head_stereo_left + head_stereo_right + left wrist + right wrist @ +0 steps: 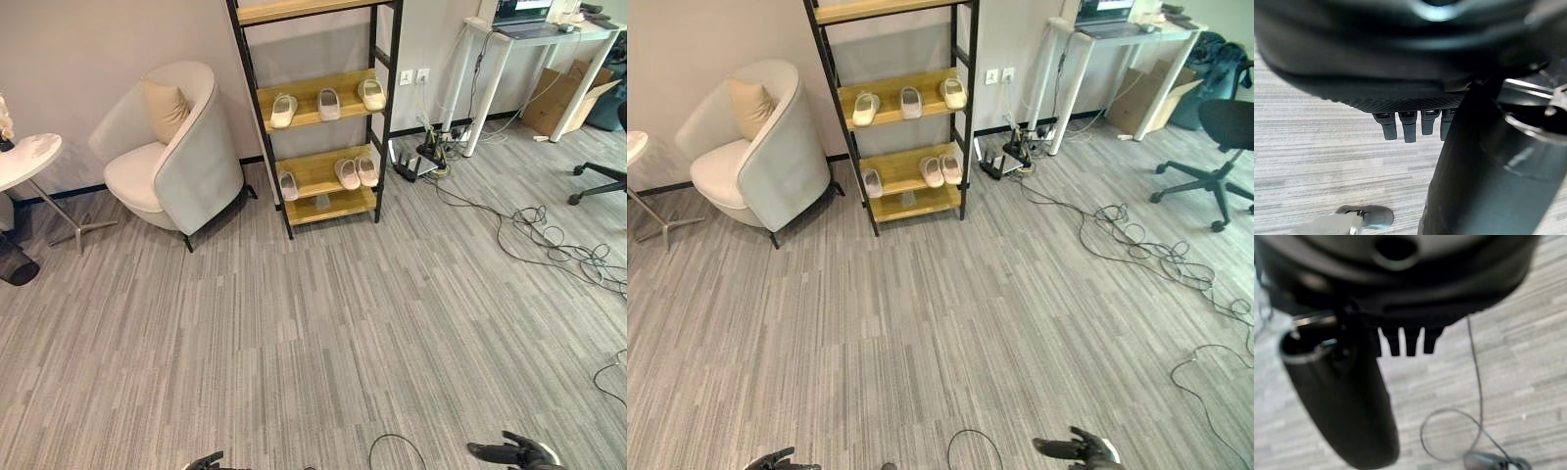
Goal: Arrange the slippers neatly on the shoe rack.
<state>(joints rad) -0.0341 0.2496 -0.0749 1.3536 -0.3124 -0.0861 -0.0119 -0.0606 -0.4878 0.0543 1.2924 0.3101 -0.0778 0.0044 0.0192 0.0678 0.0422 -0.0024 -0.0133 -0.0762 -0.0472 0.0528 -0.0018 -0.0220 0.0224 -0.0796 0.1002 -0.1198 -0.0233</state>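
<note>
We are holding the left hand and the right hand low and near, both empty with fingers hanging relaxed and loosely spread. Farther off, the slippers are sitting in two rows on the shoe rack, a lone slipper apart from the lower pair. Approaching, we are risking snagging the floor cables or knocking the armchair.
</note>
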